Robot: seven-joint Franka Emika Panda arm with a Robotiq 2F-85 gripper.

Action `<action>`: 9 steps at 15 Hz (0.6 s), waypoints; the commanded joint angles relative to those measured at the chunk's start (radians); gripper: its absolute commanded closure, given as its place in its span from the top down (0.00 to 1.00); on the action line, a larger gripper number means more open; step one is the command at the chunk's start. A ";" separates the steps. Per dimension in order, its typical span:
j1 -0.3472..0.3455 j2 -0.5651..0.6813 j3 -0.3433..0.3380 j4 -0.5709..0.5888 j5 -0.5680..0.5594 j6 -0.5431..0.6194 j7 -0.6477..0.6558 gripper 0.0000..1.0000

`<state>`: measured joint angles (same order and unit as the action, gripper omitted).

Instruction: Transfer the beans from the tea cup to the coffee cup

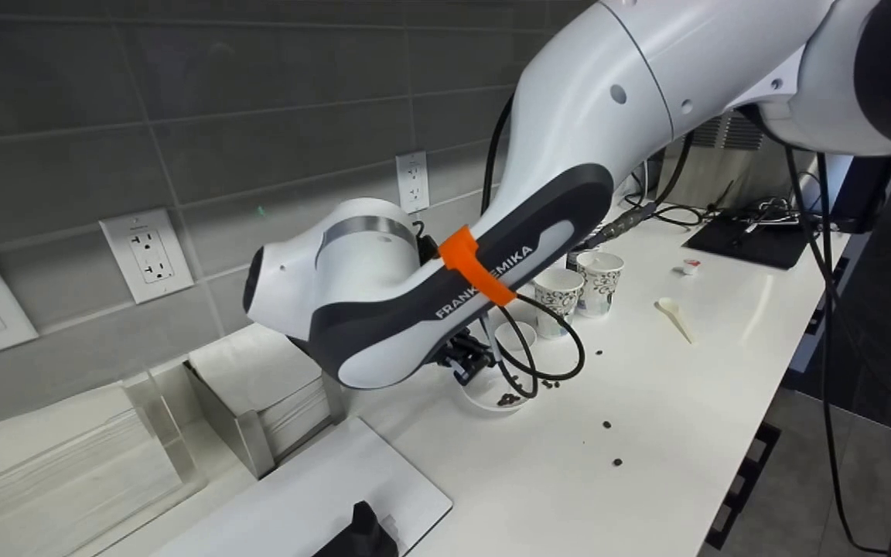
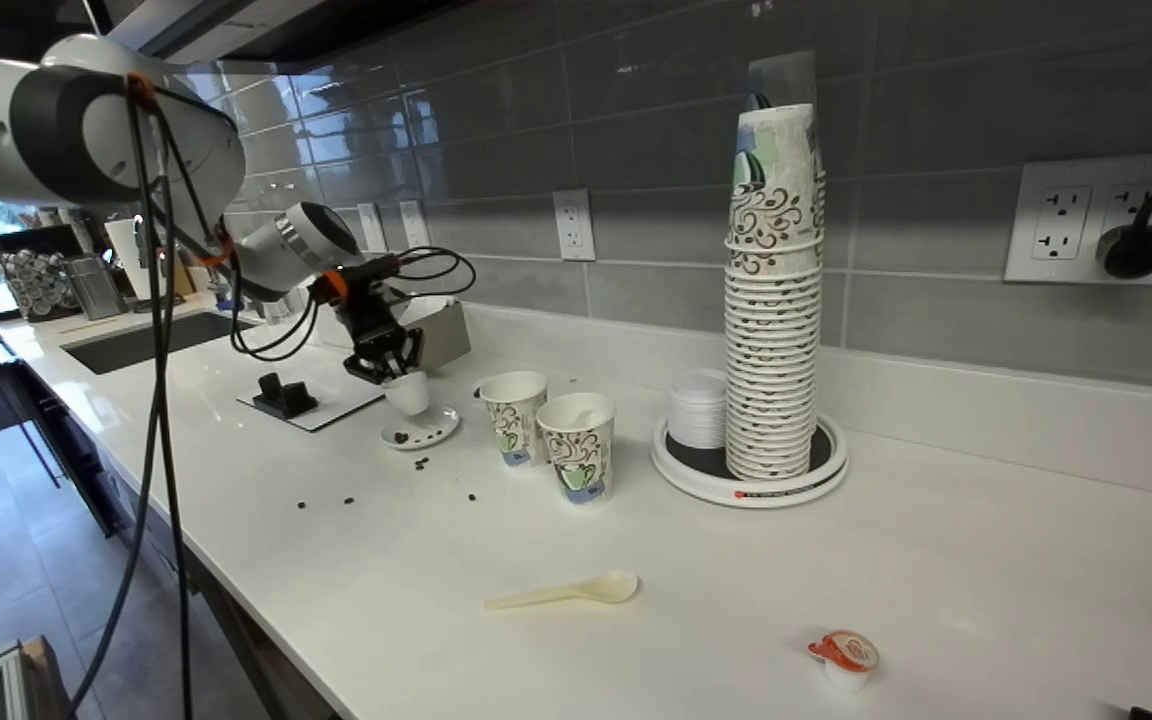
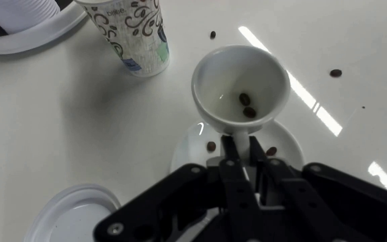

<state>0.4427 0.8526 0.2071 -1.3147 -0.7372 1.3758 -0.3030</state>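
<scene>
Close up, two beans [image 3: 249, 112], dark brown and oval, lie nearly touching inside the glossy white tea cup [image 3: 235, 79]. The gripper [image 3: 241, 144] pinches the cup's handle [image 3: 242, 140] between its fingers [image 3: 227, 148], above a white saucer [image 3: 287, 143]. More beans dot the saucer and the counter [image 2: 356, 580], almost black in both exterior views. A patterned paper cup [image 3: 138, 42] stands nearby.

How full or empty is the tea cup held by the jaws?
Nearly empty, as far as it shows: in the wrist view, just two dark beans lie inside the tea cup, bare white around them.
</scene>
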 commanded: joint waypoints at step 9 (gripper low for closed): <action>-0.229 -0.194 0.053 -0.110 0.278 0.260 -0.354 0.03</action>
<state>0.2712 0.7409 0.2531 -1.3278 -0.5482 1.5607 -0.5979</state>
